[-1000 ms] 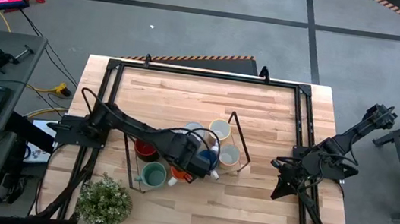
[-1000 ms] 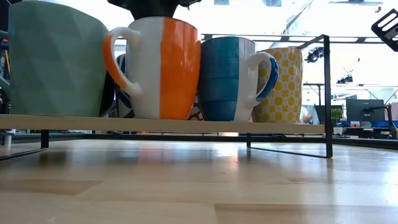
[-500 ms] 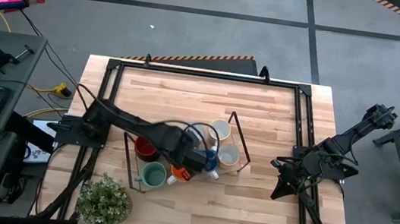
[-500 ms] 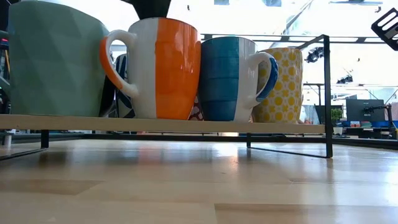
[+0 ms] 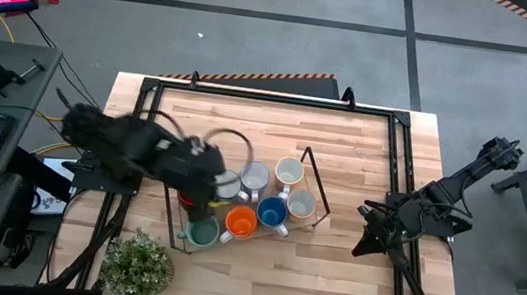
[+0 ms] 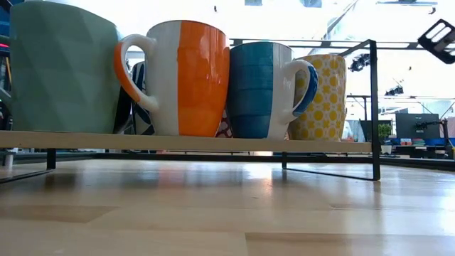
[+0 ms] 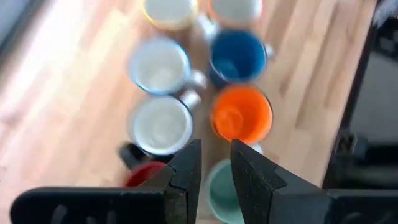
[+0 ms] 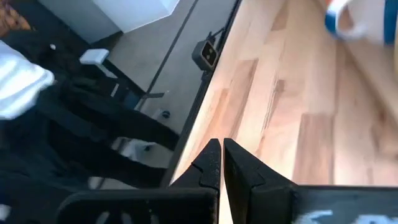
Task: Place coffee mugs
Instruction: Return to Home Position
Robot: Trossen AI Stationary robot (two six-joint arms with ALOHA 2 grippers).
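Several mugs stand by their bases on a low black-framed shelf (image 6: 213,142). In the low view the front row is the teal-green mug (image 6: 64,67), orange mug (image 6: 188,78), blue mug (image 6: 259,89) and a yellow-dotted mug (image 6: 323,96). From above I see the orange mug (image 5: 239,223), blue mug (image 5: 271,212), teal mug (image 5: 201,231) and pale mugs (image 5: 255,177) behind. My left gripper (image 7: 214,165) hovers above the red mug (image 7: 146,174) and teal mug (image 7: 224,186), fingers narrowly open, holding nothing. My right gripper (image 8: 217,155) waits shut at the table's right edge (image 5: 365,243).
A potted green plant (image 5: 138,265) sits at the near left corner. The shelf's black wire frame (image 5: 317,184) rises around the mugs. A black frame (image 5: 270,98) runs around the tabletop. Bare wood lies between the shelf and the right arm (image 5: 339,268).
My left gripper has come up off the orange mug and drawn back fast toward the table's left edge, leaving the low view. The orange mug turned slightly, its handle swinging a little, and now stands still on the shelf between the teal and blue mugs.
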